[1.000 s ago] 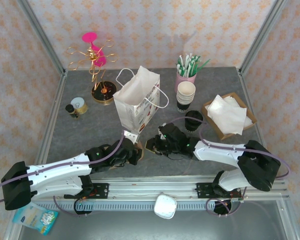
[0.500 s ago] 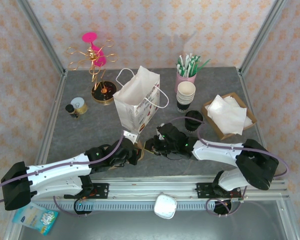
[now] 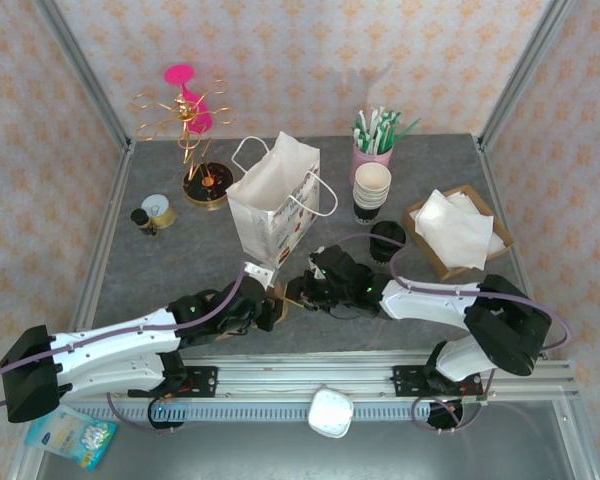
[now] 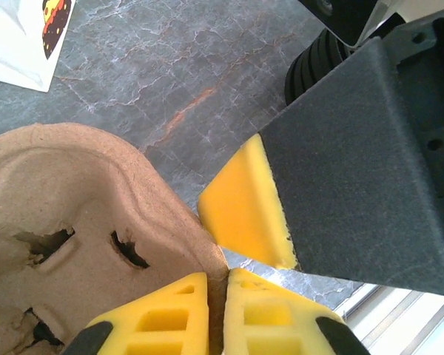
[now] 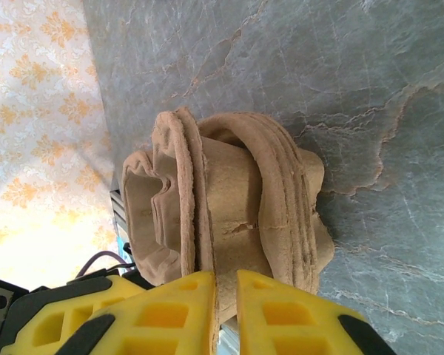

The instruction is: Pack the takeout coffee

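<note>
One lidded black cup [image 3: 385, 236] upright, both jaws pinching pulp carrier [image 5: 237, 200]

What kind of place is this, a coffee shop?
Probably a pretend coffee-shop counter built for robot practice. There is a stack of black paper cups with cream rims, a white paper carry bag and a brown pulp cup carrier.
</note>
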